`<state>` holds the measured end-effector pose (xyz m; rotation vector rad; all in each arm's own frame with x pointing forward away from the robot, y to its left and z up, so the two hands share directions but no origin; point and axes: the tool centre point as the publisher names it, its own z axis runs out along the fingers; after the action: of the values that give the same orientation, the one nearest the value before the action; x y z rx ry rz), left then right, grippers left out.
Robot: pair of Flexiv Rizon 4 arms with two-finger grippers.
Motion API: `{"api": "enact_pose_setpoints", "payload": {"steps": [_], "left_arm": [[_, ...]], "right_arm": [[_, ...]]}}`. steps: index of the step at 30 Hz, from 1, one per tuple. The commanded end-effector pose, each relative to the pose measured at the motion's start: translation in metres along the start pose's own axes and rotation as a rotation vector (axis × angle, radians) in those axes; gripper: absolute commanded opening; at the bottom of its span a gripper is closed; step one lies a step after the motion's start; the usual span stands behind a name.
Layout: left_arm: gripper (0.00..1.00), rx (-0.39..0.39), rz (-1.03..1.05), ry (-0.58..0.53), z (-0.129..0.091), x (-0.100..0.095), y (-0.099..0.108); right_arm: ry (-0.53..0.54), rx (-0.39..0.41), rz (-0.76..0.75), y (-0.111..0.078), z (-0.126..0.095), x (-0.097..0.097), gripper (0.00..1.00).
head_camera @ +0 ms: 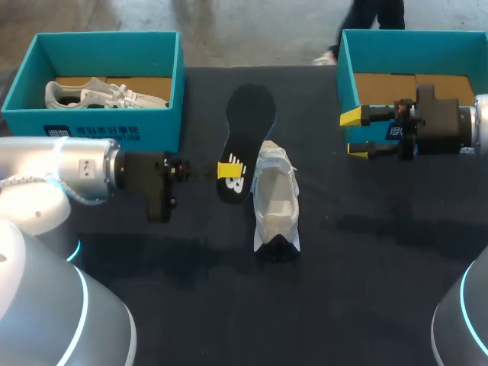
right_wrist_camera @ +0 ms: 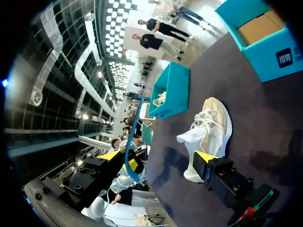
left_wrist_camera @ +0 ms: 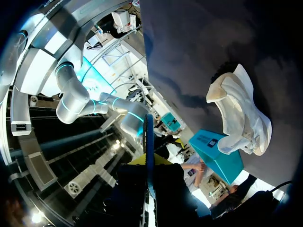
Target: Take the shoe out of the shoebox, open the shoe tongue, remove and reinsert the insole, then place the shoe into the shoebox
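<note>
shoe (head_camera: 276, 200), white, sits on the dark worktop (head_camera: 381, 267) between the left shoebox (head_camera: 114, 126) and the right shoebox (head_camera: 347, 69), outside both. just beside it is the black insole (head_camera: 245, 130), one end pinched tight in the left hand (head_camera: 229, 169). the right hand (head_camera: 355, 135) hovers by the right shoebox, spread wide, holding nothing.

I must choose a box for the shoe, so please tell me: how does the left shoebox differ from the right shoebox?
The left shoebox holds a white shoe; the right shoebox shows only its brown floor. The left shoebox's front wall is partly covered by the left arm; the right shoebox's is partly covered by the open right hand before it. Both are teal, lidless, and stand at the table's far edge.
</note>
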<state>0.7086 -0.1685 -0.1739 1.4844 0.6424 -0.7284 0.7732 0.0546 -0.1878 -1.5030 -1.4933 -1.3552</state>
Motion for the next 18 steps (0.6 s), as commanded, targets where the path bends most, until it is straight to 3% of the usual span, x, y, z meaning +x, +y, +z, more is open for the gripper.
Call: {"api": "enact_pose_setpoints", "payload": {"steps": [1,18], "left_arm": [[0.00,0.009,0.001,-0.012,0.0061,0.0094,0.0060],[0.00,0.012,-0.004,-0.015,0.0078,0.0108,0.0043]], "right_arm": [[-0.002,-0.002,0.000,-0.0001,0.0017,0.0003,1.00],[-0.002,-0.002,0.000,-0.0001,0.0017,0.0003,1.00]]}}
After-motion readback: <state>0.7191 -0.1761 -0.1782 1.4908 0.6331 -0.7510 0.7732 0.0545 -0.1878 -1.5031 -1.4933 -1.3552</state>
